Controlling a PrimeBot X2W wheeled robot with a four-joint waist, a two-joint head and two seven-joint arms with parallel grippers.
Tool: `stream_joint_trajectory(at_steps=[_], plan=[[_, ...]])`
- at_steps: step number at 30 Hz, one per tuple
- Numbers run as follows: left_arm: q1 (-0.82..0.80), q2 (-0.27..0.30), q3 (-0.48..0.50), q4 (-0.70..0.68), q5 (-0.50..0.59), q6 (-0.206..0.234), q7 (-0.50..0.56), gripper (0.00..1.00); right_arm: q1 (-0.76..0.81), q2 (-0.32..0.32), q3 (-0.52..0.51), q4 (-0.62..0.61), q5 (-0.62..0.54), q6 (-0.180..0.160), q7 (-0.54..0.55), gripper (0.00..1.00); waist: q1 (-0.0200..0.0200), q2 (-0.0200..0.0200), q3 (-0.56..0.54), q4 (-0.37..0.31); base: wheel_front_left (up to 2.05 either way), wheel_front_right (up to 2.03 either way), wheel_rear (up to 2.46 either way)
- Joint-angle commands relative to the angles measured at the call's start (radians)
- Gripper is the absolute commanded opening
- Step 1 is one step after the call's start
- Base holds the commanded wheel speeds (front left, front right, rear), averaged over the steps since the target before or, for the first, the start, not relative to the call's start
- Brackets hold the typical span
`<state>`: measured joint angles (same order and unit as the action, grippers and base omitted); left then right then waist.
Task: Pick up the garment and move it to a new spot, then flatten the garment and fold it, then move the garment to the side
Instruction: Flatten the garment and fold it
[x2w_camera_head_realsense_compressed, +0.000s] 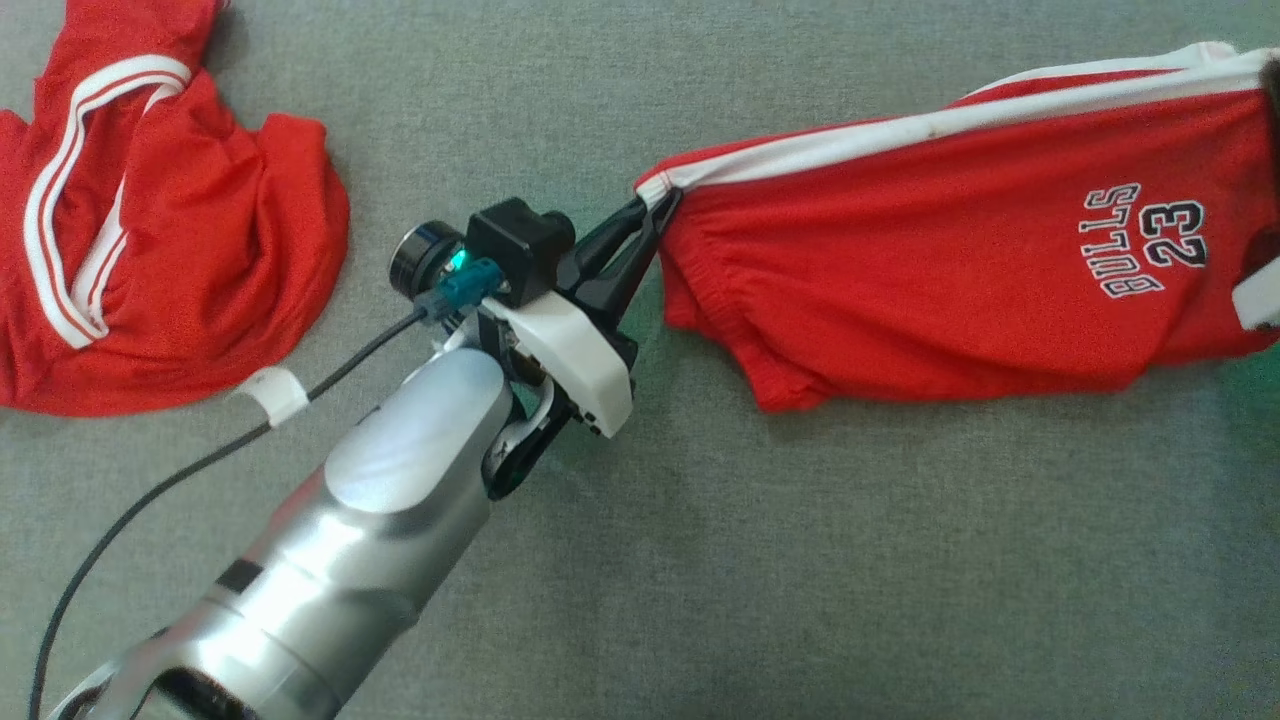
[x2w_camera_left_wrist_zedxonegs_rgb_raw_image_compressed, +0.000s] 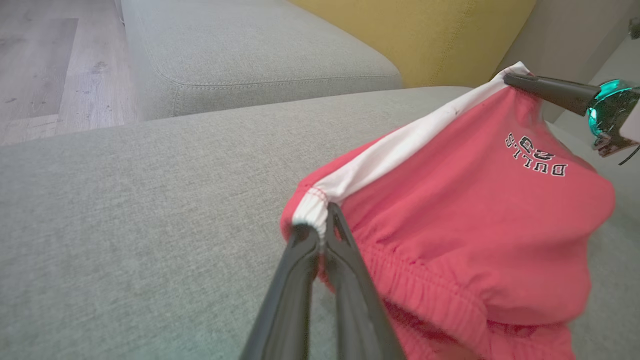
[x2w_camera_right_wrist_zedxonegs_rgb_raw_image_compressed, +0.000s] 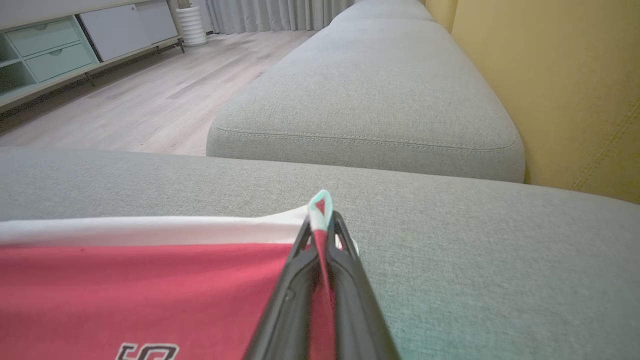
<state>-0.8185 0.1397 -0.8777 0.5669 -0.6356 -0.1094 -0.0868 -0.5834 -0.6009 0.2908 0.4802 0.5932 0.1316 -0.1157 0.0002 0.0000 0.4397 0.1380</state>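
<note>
Red shorts stretched between 2 grippers above the grey seat cushion. Landmark: the crumpled red garment lying on the cushion at the robot's left.

(a) The shorts lie well apart from the crumpled garment, on its right. Bare cushion and the left arm are between them.

(b) The left gripper is on the side of the shorts nearest the crumpled garment. Its jaws are pressed together on the gathered waistband corner, where the white side stripe ends.

(c) The right gripper is at the end of the shorts farthest from the crumpled garment. Its jaws are pinched together on the opposite end of the same stripe, with a tip of cloth standing up between the fingers.

(d) The long axis runs along the stripe from 1 pinch to the other, pointing away from the crumpled garment and rising slightly toward the top of the head view. The stripe edge is taut and the red cloth bearing the "BULLS 23" print sags below it. Whether the lower edge touches the cushion cannot be told.

(e) Judgement: the shorts appear to be at the carrying or spreading stage. Laying them flat would depend on both grippers descending together with the stripe kept tight along this axis. The left arm is the nearer of the 2 to the crumpled garment and would have to keep off it.
</note>
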Motion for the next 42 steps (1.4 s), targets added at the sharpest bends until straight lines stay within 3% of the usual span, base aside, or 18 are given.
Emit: stream_joint_trajectory(at_steps=[1,2,4,5,6,7,11,16,21,22,26,33,42], plan=[[-0.042,0.013,0.024,-0.010,-0.005,-0.006,-0.013,0.23,-0.012,-0.034,0.016,-0.006,0.010,-0.001,-0.016,0.00,-0.0002,0.0000,0.004,0.003,0.00,0.00,0.00],[-0.050,0.008,0.021,0.002,-0.006,-0.008,-0.019,0.34,-0.027,-0.033,0.031,0.013,0.015,-0.001,-0.023,0.00,-0.0002,0.0000,0.005,0.003,0.00,0.00,0.00],[-0.062,-0.002,0.013,0.022,-0.010,-0.012,-0.036,0.38,-0.052,-0.030,0.062,0.047,0.028,-0.001,-0.037,0.47,-0.0002,0.0000,0.005,0.002,0.00,0.00,0.00],[-0.065,-0.005,0.011,0.031,-0.012,-0.013,-0.048,0.49,-0.062,-0.027,0.077,0.061,0.034,-0.001,-0.047,1.00,-0.0002,0.0000,0.002,0.001,0.00,0.00,0.00],[-0.066,-0.008,0.009,0.042,-0.014,-0.014,-0.059,0.86,-0.069,-0.022,0.086,0.074,0.044,-0.001,-0.061,1.00,-0.0002,0.0000,-0.002,-0.002,0.00,0.00,0.00],[-0.066,-0.010,0.007,0.053,-0.015,-0.015,-0.071,1.00,-0.073,-0.018,0.097,0.085,0.054,-0.001,-0.074,1.00,-0.0002,0.0000,-0.008,-0.004,0.00,0.00,0.00],[-0.038,-0.016,0.018,0.089,-0.010,0.005,-0.132,1.00,-0.054,-0.007,0.126,0.100,0.083,-0.001,-0.117,1.00,-0.0002,0.0000,-0.045,-0.018,0.00,0.00,0.00],[0.064,-0.011,0.069,0.064,0.023,0.102,-0.173,1.00,0.034,0.024,0.111,0.087,0.113,-0.001,-0.139,1.00,-0.0002,0.0000,-0.109,-0.032,0.00,0.00,0.00],[0.249,-0.005,0.201,-0.141,0.130,0.230,-0.175,1.00,0.147,0.062,0.068,0.098,0.141,-0.001,-0.143,1.00,-0.0002,0.0000,-0.167,-0.015,0.00,0.00,0.00],[0.249,-0.005,0.201,-0.141,0.130,0.230,-0.175,1.00,0.147,0.062,0.068,0.098,0.141,-0.001,-0.143,1.00,-0.0002,0.0000,-0.167,-0.015,0.00,0.00,0.00],[0.433,-0.022,0.297,-0.310,0.215,0.299,-0.175,1.00,0.191,0.074,0.005,0.162,0.124,-0.001,-0.138,1.00,-0.0002,0.0000,-0.202,0.024,0.00,0.00,0.00],[0.656,-0.070,0.378,-0.529,0.317,0.327,-0.175,1.00,0.152,0.091,-0.102,0.291,0.086,-0.001,-0.066,1.00,-0.0002,0.0000,-0.226,0.117,0.00,0.00,0.00],[0.716,-0.085,0.399,-0.577,0.414,0.324,-0.175,1.00,0.091,0.124,-0.179,0.514,0.018,-0.001,0.014,1.00,-0.0002,0.0000,-0.243,0.193,0.00,0.00,0.00]])
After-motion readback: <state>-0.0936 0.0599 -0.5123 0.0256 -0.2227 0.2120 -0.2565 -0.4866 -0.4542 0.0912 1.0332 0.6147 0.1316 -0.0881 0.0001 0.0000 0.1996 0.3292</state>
